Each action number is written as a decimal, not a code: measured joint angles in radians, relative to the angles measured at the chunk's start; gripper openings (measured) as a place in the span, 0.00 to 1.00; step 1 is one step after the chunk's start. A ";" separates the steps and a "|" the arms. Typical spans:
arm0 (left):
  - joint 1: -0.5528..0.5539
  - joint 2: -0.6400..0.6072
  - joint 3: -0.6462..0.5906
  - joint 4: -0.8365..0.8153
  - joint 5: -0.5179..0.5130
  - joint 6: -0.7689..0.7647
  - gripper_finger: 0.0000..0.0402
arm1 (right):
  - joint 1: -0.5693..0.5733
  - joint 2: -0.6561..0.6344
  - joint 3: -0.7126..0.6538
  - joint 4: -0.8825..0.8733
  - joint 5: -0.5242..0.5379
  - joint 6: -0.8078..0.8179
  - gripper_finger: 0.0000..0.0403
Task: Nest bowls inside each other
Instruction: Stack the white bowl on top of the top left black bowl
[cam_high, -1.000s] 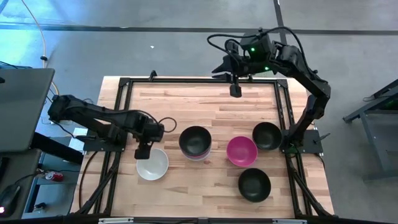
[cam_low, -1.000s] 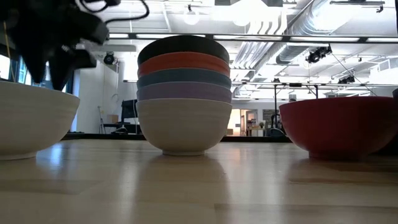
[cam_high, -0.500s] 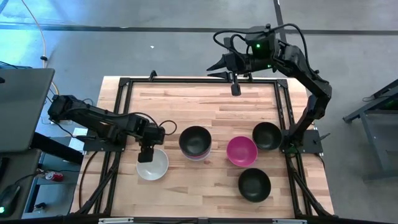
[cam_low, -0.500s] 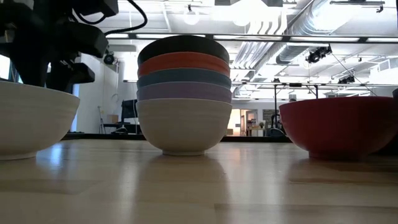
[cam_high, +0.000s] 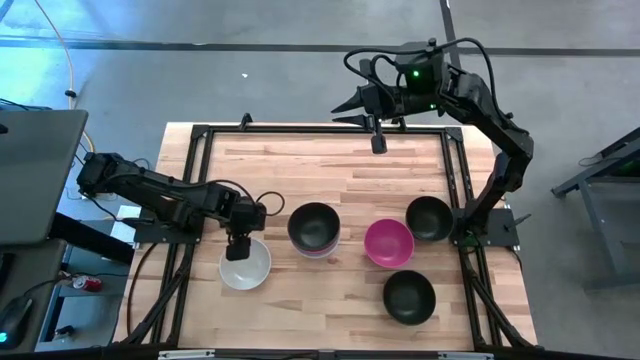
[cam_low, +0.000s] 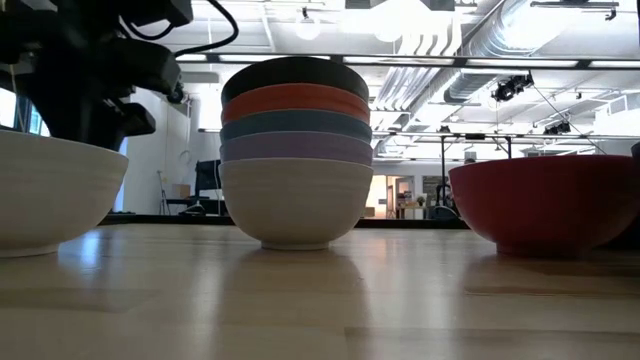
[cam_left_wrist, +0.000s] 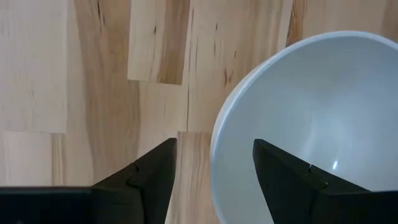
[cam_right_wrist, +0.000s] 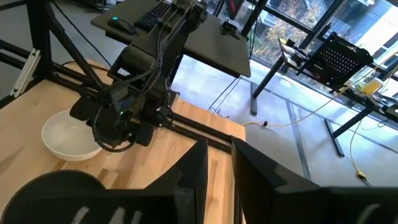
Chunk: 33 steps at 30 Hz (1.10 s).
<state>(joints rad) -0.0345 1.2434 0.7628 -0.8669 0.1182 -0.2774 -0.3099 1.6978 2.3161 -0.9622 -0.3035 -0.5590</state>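
The white bowl (cam_high: 245, 265) is sitting on the worktop (cam_high: 300, 170) near the front left, just left of the stack (cam_high: 314, 229) of nested bowls. The left pincer (cam_high: 238, 243) is hovering at the bowl's far rim — its fingers (cam_left_wrist: 146, 180) are standing apart, released, straddling the rim, one outside and one over the inside, gripping nothing. The right pincer (cam_high: 345, 111) is waiting high above the worktop's back edge, fingers nearly closed. The magenta bowl (cam_high: 388, 243) and two black bowls (cam_high: 429, 217) are lying to the right.
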 joint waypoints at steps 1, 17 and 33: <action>0.000 0.000 0.000 0.001 -0.003 -0.002 0.50 | 0.000 0.000 0.000 -0.003 0.000 0.000 0.17; 0.000 0.081 0.000 0.004 0.013 0.008 0.24 | 0.000 0.000 0.000 -0.050 -0.002 0.000 0.16; 0.059 0.085 0.017 -0.064 0.082 0.071 0.01 | 0.000 0.000 0.000 -0.050 -0.003 -0.011 0.16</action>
<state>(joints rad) 0.0247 1.3285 0.7801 -0.9308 0.2001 -0.2061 -0.3099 1.6981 2.3161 -1.0126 -0.3065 -0.5703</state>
